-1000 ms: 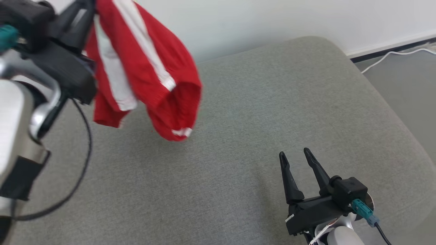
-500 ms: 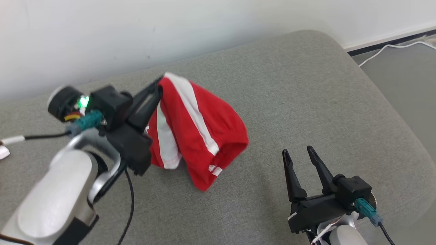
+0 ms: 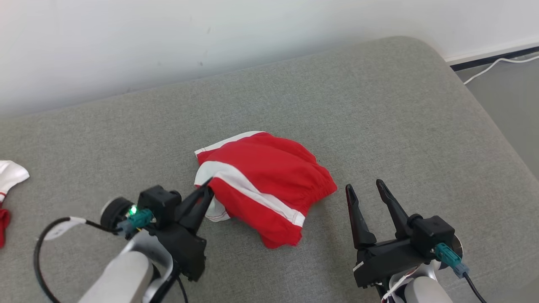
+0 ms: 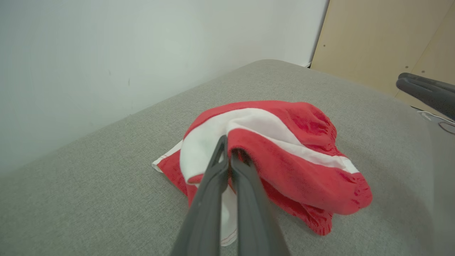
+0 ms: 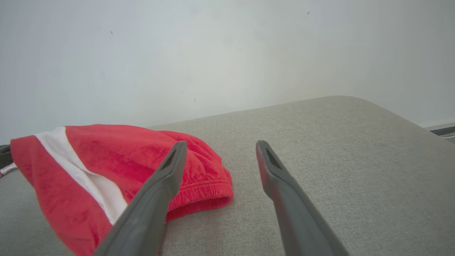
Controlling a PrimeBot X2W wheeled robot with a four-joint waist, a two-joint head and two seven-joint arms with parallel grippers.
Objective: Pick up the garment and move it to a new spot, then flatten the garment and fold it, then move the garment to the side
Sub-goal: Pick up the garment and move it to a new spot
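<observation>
1. Your left claw is clenched on the garment. Its two dark fingers are pressed together on a fold at the garment's near-left edge, where the white stripe bends over.
2. Your right claw is released, with its fingers spread and nothing between them. It sits just right of the garment's elastic waistband. In the head view a strip of grey fabric shows between the nearer finger and the red cloth, so they are apart.
3. The garment is a pair of red shorts with white side stripes. It lies bunched in a loose heap, and the pinched fold is raised a little above the rest.
4. Under the garment is a grey fabric-covered table. The heap rests on about the middle of what you can see of it.
5. Behind the garment, past the table's far edge, stands a pale wall.
6. Well to the left of the garment, a white-and-red cloth lies on the same table.
7. Far right of the garment, beyond the table's rounded corner, a white cable runs along the floor.
</observation>
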